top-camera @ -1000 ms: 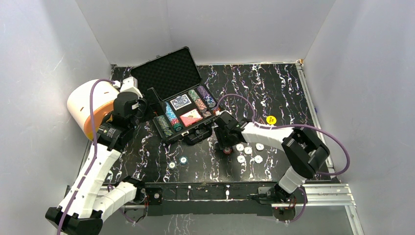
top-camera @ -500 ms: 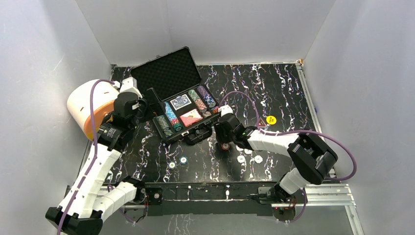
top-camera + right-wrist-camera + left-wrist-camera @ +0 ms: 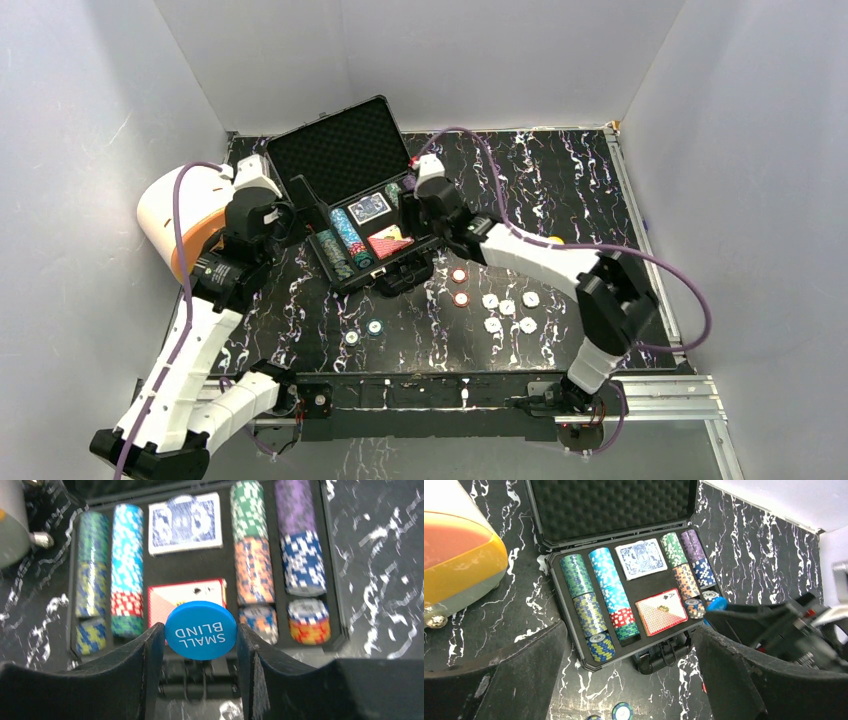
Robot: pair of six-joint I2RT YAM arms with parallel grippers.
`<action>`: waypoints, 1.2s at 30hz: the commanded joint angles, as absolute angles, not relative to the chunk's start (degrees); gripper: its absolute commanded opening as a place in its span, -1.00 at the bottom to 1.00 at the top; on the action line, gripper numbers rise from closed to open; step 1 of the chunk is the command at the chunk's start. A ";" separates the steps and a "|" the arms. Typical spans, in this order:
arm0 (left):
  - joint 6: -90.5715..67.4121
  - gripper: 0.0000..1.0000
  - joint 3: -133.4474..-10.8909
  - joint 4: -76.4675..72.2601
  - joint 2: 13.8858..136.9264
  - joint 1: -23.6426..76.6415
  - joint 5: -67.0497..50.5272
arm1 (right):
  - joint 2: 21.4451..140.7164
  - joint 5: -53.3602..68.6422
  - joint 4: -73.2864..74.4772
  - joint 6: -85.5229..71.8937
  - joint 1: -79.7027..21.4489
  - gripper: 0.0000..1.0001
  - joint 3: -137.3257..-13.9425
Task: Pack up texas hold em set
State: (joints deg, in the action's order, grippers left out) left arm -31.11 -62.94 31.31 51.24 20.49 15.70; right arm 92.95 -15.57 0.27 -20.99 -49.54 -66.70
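Observation:
The black case point(image 3: 345, 150) lies open at the back left, its foam tray point(image 3: 197, 562) holding rows of chips, a blue-backed deck point(image 3: 641, 559) and a red-backed deck point(image 3: 662, 611). My right gripper point(image 3: 200, 635) is shut on a blue "SMALL BLIND" button point(image 3: 200, 625), held above the tray's front right part point(image 3: 425, 200). My left gripper point(image 3: 631, 680) is open and empty, hovering left of the case's front edge point(image 3: 285, 215). Loose white chips point(image 3: 507, 307), two red chips point(image 3: 460, 286) and two blue-green chips point(image 3: 374, 326) lie on the table. The yellow button point(image 3: 554, 241) peeks from behind the right arm.
The big white-and-orange cylinder point(image 3: 185, 220) lies at the left wall, close behind my left arm; it also shows in the left wrist view point(image 3: 454, 555). The case handle and latches point(image 3: 664, 655) stick out toward me. White walls close in three sides.
My right gripper has risen from the table by the loose chips and swung back left over the case with the blue button. The left arm shifted slightly.

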 commanded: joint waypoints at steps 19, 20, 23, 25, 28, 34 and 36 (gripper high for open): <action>-32.92 0.97 -65.50 34.40 49.24 20.57 19.27 | 124.49 -10.61 9.62 -17.77 -50.01 0.03 -106.86; -32.94 0.97 -65.48 34.44 49.13 20.57 19.62 | 125.40 -10.97 10.63 -17.53 -50.01 0.03 -108.47; -33.16 0.97 -65.18 34.35 48.68 20.57 21.15 | 128.38 -11.85 13.45 -16.10 -50.00 0.03 -113.79; -33.50 0.97 -65.05 34.12 48.45 20.57 22.00 | 130.15 -12.04 14.15 -14.85 -49.98 0.03 -115.93; -33.86 0.97 -65.05 33.86 48.24 20.57 22.25 | 133.19 -12.41 16.28 -13.43 -49.97 0.03 -120.09; -33.66 0.97 -64.55 34.07 47.75 20.57 22.06 | 135.85 -14.16 18.27 -13.17 -50.01 0.03 -123.43; -33.85 0.97 -64.22 34.20 47.57 20.59 21.97 | 136.32 -14.63 18.97 -13.39 -49.98 0.04 -123.73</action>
State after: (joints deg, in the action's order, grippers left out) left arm -33.54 -65.01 33.93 48.88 20.47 20.60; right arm 135.85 -12.62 16.95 -14.50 -49.63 -120.38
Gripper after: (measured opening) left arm 0.983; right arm 0.578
